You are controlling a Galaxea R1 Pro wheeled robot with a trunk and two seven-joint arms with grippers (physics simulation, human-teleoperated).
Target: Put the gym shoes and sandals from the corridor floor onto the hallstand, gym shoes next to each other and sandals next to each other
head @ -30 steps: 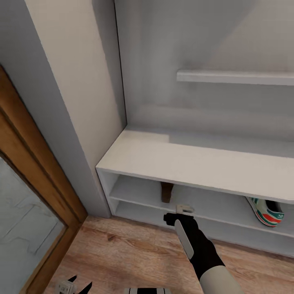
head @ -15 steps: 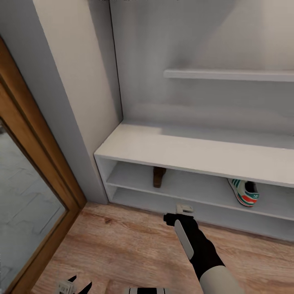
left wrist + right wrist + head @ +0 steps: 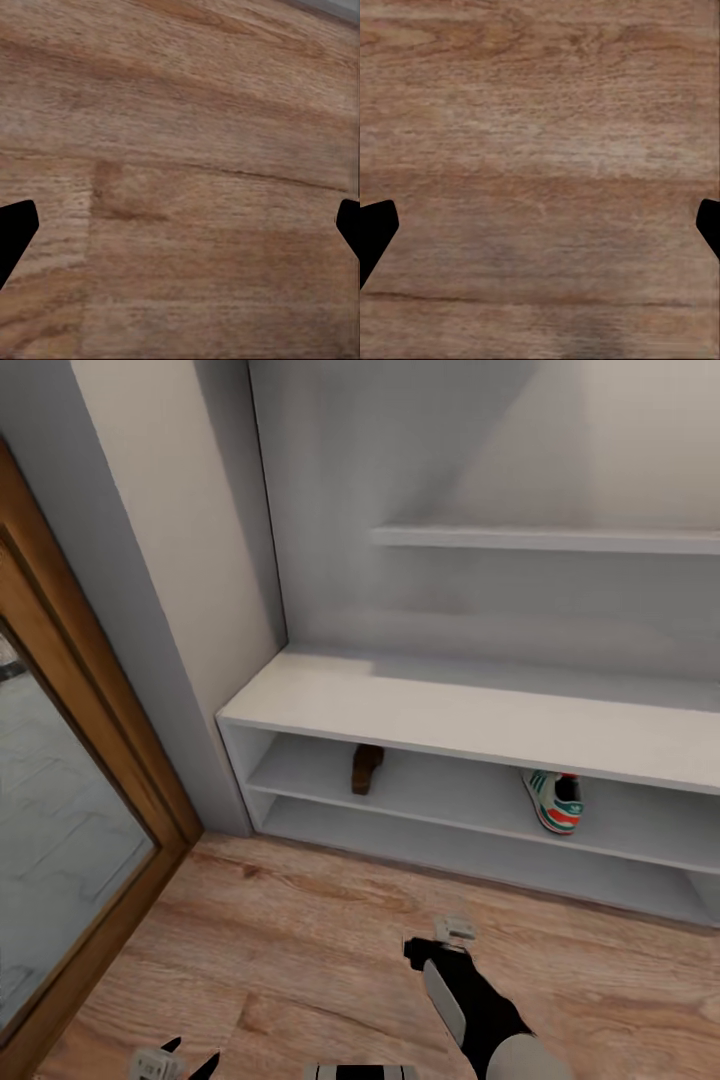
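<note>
Both your hands hang released, empty over the floor (image 3: 300, 940); 1 sandal (image 3: 366, 768) and 1 gym shoe (image 3: 553, 801) sit racked (mates unseen).

A pale-grey hallstand (image 3: 480, 720) crosses the middle of the head view. On its upper open shelf, one dark brown sandal (image 3: 366, 768) stands left of centre; a white, green-striped gym shoe (image 3: 553, 801) lies well apart, right of centre. Wood-plank corridor floor (image 3: 330, 930) fills the lower frame.

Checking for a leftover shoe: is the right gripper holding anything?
Empty and open: the right gripper's black fingertips sit wide apart with bare wood-grain plank floor between them.
</note>
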